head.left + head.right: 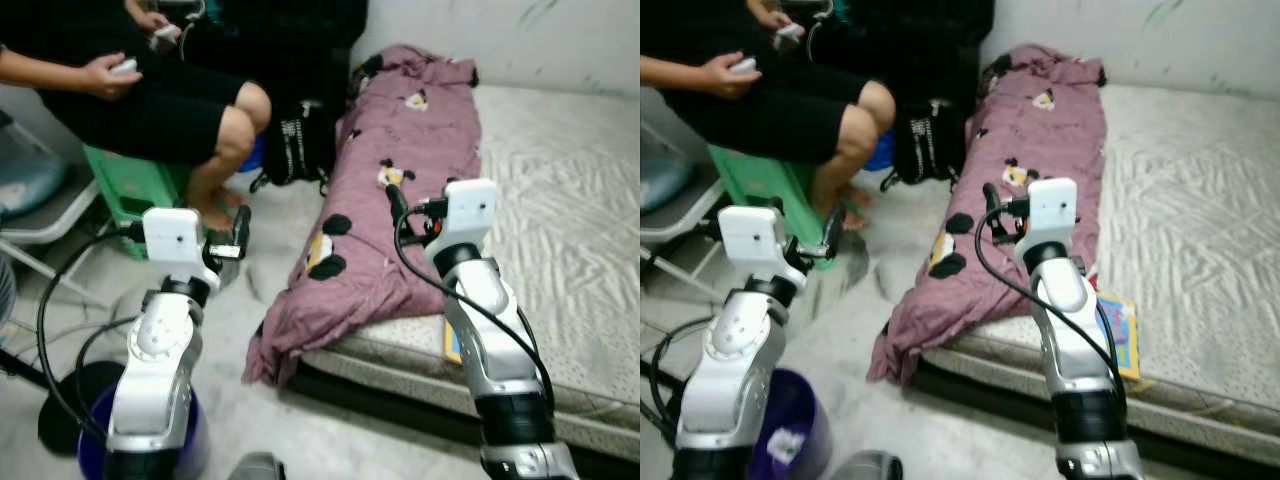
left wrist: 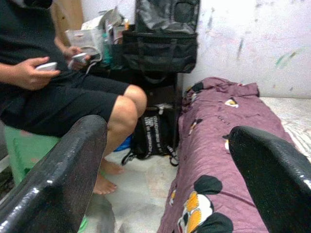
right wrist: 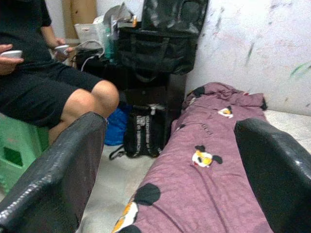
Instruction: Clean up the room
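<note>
A mauve blanket (image 1: 400,160) printed with cartoon figures lies bunched along the left edge of the mattress (image 1: 560,200), its lower end spilling onto the floor. My right gripper (image 1: 405,205) is held open well above the blanket's near part, and its wrist view looks along the blanket (image 3: 204,189) between the spread fingers (image 3: 58,165). My left gripper (image 1: 236,236) is held open over the floor to the left of the bed, with nothing between its fingers (image 2: 58,174).
A person (image 1: 150,90) sits on a green stool (image 1: 125,185) at the left, holding small white devices. A black backpack (image 1: 295,145) stands on the floor by the bed. A purple bucket (image 1: 790,430) is by my left arm. A colourful book (image 1: 1122,335) lies at the mattress edge.
</note>
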Available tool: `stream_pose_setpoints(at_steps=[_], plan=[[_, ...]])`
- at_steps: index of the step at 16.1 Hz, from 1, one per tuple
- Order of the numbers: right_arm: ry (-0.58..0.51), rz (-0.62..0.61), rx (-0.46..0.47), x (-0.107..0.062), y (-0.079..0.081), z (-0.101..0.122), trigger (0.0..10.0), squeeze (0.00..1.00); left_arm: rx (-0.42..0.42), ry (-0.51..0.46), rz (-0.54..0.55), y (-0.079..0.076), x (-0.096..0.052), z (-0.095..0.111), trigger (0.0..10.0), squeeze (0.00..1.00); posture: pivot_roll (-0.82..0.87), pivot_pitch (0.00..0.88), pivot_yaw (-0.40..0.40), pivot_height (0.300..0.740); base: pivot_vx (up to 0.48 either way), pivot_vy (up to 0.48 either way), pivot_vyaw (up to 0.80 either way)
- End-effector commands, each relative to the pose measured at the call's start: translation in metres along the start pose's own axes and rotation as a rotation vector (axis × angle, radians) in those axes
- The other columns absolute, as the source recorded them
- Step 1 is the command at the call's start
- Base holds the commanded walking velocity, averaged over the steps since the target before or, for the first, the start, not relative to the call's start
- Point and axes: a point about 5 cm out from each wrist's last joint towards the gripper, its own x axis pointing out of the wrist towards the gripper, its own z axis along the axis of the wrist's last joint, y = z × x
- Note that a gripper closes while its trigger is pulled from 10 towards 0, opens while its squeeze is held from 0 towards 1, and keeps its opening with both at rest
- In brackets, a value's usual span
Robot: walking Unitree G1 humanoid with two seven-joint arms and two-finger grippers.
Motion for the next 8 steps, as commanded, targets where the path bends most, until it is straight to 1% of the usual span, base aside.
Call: stream_pose_setpoints(at_steps=[1, 2, 3, 7, 8], plan=[[-0.007, 0.011, 0.011, 0.0023, 0.0034, 0.0017, 10.0, 0.00, 0.001, -0.021, -0.010, 0.0011, 0.0010, 0.0047, 10.0, 0.00, 0.05, 0.000, 0.014, 0.740, 0.000, 0.000, 0.00], [0.005, 0.008, 0.024, 0.0018, 0.0038, 0.0000, 10.0, 0.00, -0.002, -0.021, -0.010, 0.0013, 0.0011, 0.0049, 10.0, 0.00, 0.05, 0.000, 0.014, 0.740, 0.000, 0.000, 0.00], [0.024, -0.004, 0.035, 0.0018, 0.0028, -0.0025, 10.0, 0.00, -0.003, -0.020, -0.010, 0.0010, 0.0006, 0.0048, 10.0, 0.00, 0.05, 0.000, 0.015, 0.740, 0.000, 0.000, -0.80], [0.014, -0.013, 0.036, 0.0025, 0.0017, -0.0021, 10.0, 0.00, -0.006, -0.019, -0.018, 0.0012, 0.0004, 0.0049, 10.0, 0.00, 0.05, 0.000, 0.018, 0.740, 0.000, 0.000, -0.80], [0.013, -0.014, 0.037, 0.0025, 0.0020, -0.0020, 10.0, 0.00, -0.006, -0.020, -0.019, 0.0013, 0.0005, 0.0050, 10.0, 0.00, 0.05, 0.000, 0.020, 0.740, 0.000, 0.000, -0.44]])
